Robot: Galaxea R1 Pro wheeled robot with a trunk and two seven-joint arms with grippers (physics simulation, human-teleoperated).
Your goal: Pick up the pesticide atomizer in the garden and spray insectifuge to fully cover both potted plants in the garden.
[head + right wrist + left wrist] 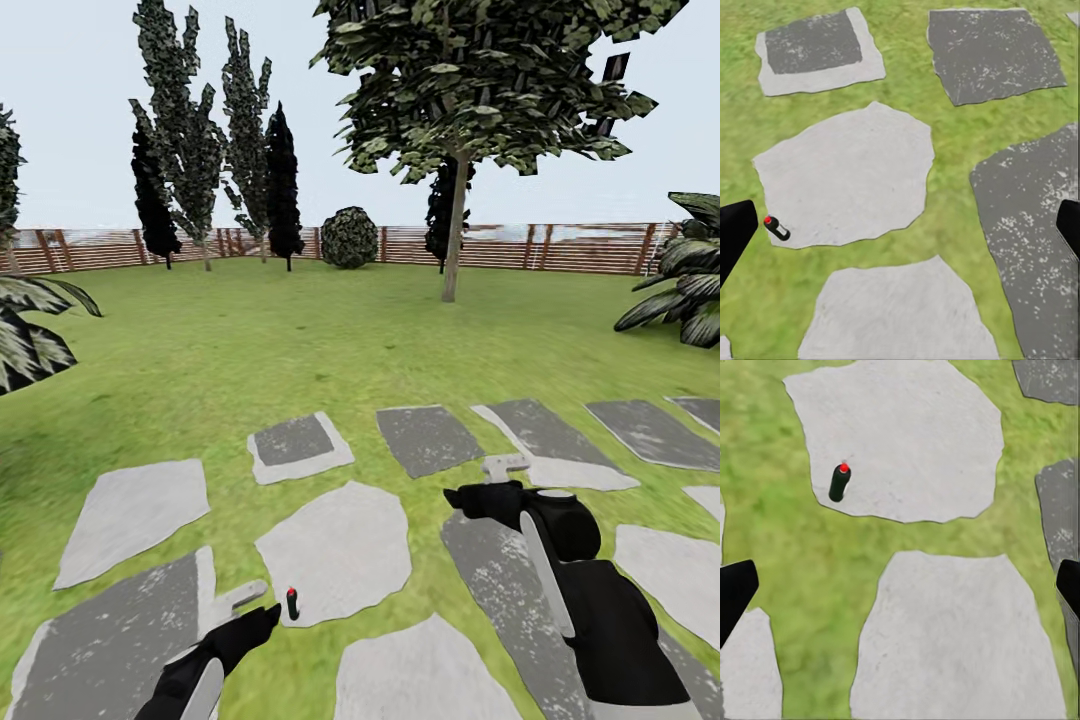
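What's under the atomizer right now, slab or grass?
The pesticide atomizer stands on the pale stone slab, near its edge by the grass. The patch of stone beneath its base is covered; nothing else shows under it.

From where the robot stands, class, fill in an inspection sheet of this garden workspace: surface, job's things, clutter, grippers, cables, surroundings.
Surface: lawn with grey stepping slabs.
Job's things: pesticide atomizer upright near a pale slab's edge, dark bottle, red top; potted plants at the left and right edges, pots out of view.
Clutter: nothing seen.
Grippers: left gripper well away from the atomizer, open, not touching; right gripper over the slabs, open and empty.
Cables: nothing seen.
Surroundings: brown slat fence, dark trees, round bush.
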